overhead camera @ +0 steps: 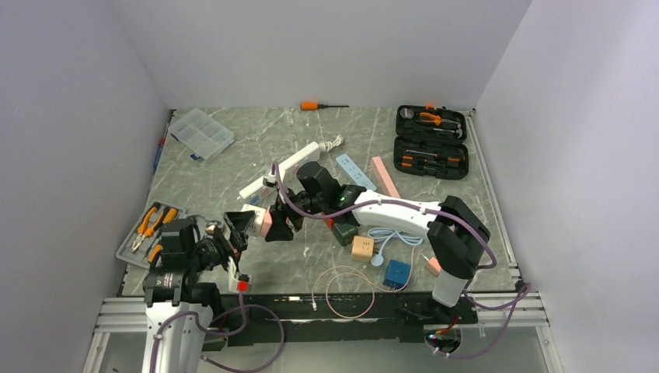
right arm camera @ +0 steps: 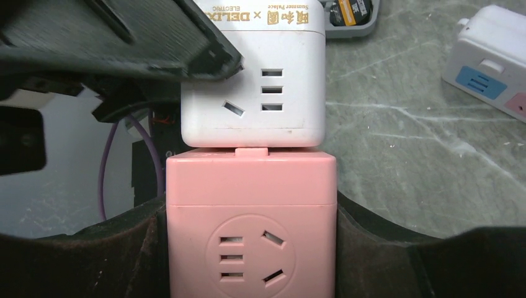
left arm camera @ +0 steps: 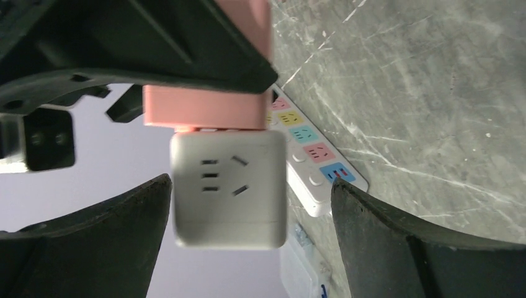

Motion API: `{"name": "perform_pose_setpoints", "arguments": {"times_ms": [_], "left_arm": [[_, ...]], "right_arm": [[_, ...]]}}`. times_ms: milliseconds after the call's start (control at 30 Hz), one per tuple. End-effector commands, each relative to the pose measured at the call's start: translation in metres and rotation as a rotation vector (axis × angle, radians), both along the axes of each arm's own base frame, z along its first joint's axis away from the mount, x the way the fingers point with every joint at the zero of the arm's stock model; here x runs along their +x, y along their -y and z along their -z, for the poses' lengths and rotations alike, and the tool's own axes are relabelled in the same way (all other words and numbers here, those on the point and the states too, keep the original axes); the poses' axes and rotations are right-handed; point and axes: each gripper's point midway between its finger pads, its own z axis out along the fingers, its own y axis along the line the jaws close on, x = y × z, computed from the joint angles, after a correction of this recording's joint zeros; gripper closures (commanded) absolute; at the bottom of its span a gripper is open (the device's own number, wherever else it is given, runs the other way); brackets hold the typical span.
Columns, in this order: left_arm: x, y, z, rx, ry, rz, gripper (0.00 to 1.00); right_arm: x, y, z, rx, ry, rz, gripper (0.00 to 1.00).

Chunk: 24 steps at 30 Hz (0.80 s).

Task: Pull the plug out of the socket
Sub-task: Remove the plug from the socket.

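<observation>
- Grey table below; right gripper clamps the pink cube.
- Around the plugged-in white cube the left gripper gapes wide; closing, then pulling straight, seems next.

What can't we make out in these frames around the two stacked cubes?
1. Right wrist: the pink cube is cut off by the bottom edge, and the left end effector covers part of the label on the white cube.
2. Both wrist views: the plug pins joining the cubes are hidden inside the seam.
3. Top view: both cubes are too small and mostly covered by the left and right end effector.
</observation>
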Motion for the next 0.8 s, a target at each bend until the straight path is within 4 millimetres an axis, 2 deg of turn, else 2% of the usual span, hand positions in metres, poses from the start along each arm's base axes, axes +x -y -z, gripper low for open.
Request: {"name": "perform_pose_setpoints", "arguments": {"times_ms": [0,200,400,500,667,767], "left_arm": [[0.000,0.009,0.003,0.056,0.091,0.098,0.00],[0.011,0.018,0.002,0.039,0.099,0.101,0.05],[0.021,0.028,0.003,0.064,0.098,0.092,0.24],[0.025,0.027,0.004,0.081,0.079,0.066,0.40],[0.030,0.020,0.010,0.119,0.055,0.021,0.81],[0.032,0.016,0.018,0.155,0.051,0.006,0.93]], "right_arm": [[-0.004,-0.018,-0.048,0.119,0.050,-0.043,1.00],[-0.006,-0.024,-0.044,0.104,0.045,-0.052,1.00],[-0.010,-0.026,-0.039,0.089,0.038,-0.060,1.00],[-0.014,-0.022,-0.035,0.077,0.031,-0.063,1.00],[-0.020,-0.009,-0.021,0.039,0.017,-0.059,1.00],[-0.023,0.003,-0.006,-0.001,0.004,-0.040,1.00]]}}
